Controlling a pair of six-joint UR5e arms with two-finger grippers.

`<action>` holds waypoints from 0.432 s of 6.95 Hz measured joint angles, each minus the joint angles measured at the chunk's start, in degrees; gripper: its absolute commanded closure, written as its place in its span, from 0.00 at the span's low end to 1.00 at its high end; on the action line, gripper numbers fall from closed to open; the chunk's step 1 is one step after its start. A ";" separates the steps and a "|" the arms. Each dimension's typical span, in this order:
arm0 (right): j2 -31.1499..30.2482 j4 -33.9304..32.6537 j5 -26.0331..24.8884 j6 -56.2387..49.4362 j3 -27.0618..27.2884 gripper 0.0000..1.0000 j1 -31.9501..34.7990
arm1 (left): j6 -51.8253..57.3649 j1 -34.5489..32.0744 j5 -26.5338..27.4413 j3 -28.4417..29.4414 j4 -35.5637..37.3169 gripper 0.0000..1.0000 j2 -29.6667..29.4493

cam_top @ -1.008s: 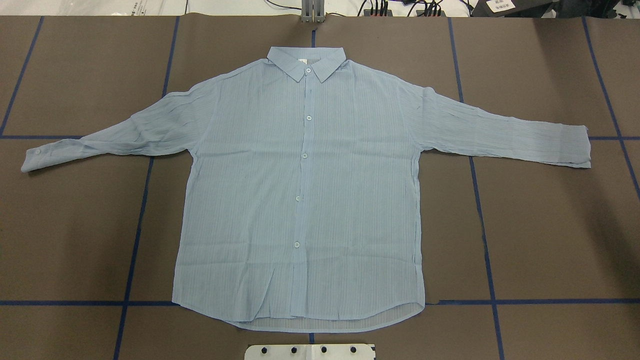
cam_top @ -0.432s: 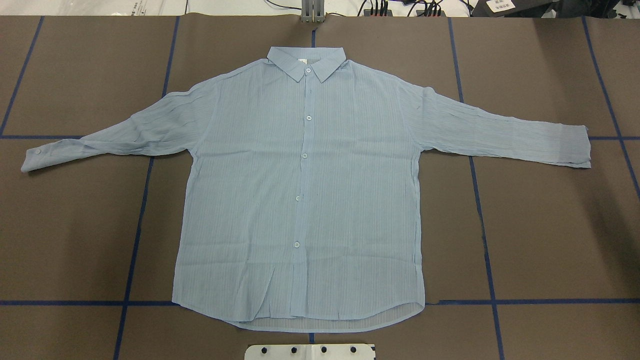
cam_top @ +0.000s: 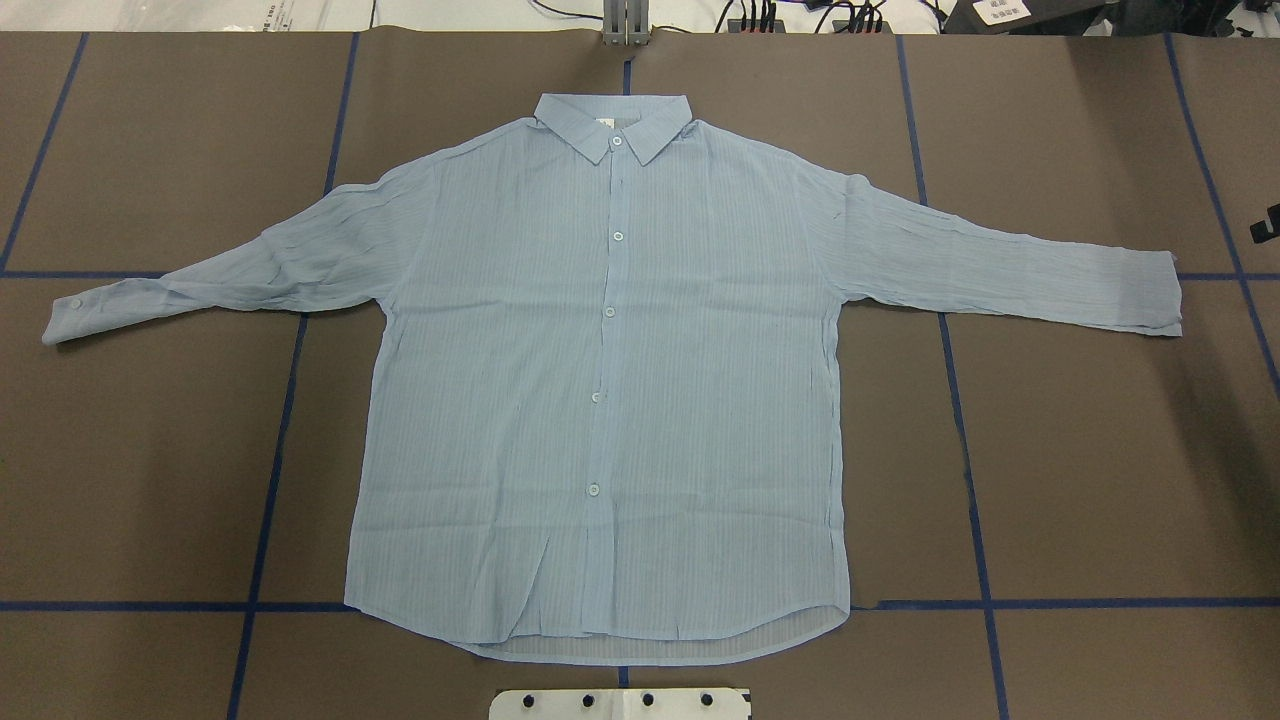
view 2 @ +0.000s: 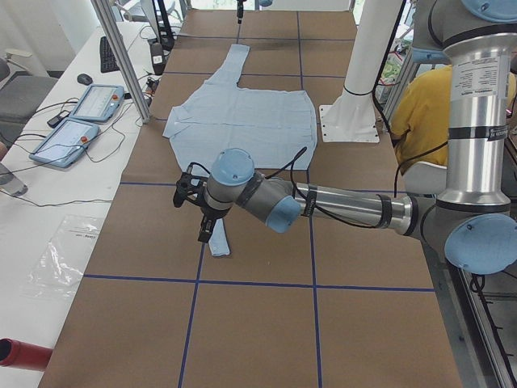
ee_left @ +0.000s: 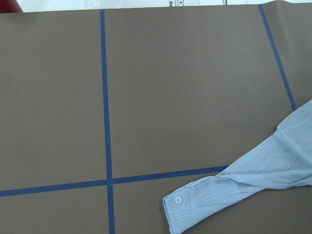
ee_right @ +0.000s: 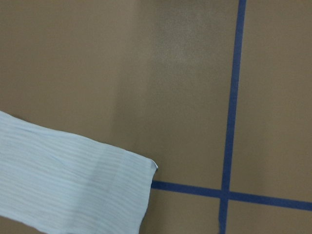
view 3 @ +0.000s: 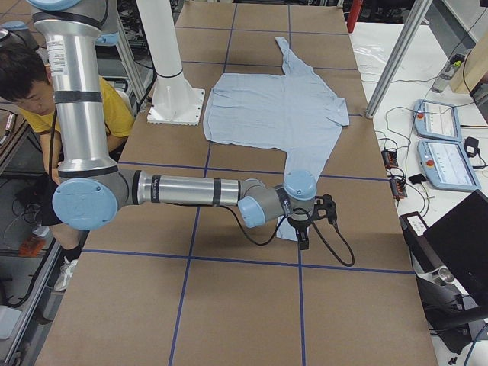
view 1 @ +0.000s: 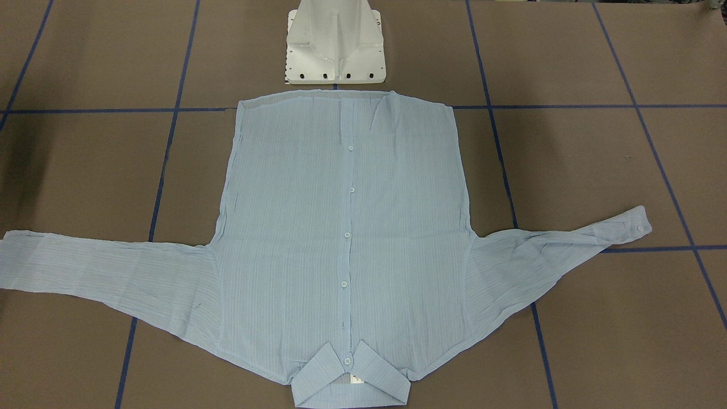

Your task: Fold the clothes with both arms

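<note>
The light-blue striped shirt [cam_top: 610, 380] lies flat and buttoned, front up, collar away from the robot, both sleeves spread out; it also shows in the front view [view 1: 341, 227]. In the exterior left view my left gripper [view 2: 203, 233] hangs over the left cuff [view 2: 218, 242]; the left wrist view shows that buttoned cuff [ee_left: 195, 207]. In the exterior right view my right gripper [view 3: 305, 236] hangs at the right cuff [view 3: 288, 227], which shows in the right wrist view [ee_right: 87, 190]. Only a black sliver of the right gripper [cam_top: 1268, 225] enters the overhead view. Both grippers are open.
The brown table cover [cam_top: 1100, 450] carries blue tape lines. The white pedestal base [view 1: 335, 51] stands just behind the shirt's hem. A person in yellow [view 2: 428, 113] sits behind the robot. Teach pendants [view 3: 442, 145] and a metal post [view 3: 396, 53] stand along the far table edge.
A black part of the right gripper has come in at the right edge of the overhead view. The shirt has not moved.
</note>
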 measured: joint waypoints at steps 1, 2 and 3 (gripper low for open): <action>2.78 0.54 -0.06 3.69 -3.04 0.07 -1.94 | 0.04 0.01 -0.05 -0.02 0.00 0.00 -0.08; 5.05 0.81 0.01 5.61 -6.29 0.08 -3.19 | 0.06 0.01 -0.08 -0.01 0.00 0.00 -0.08; 6.72 0.98 0.35 6.83 -9.25 0.10 -3.75 | 0.06 0.01 -0.07 0.02 -0.02 0.00 -0.07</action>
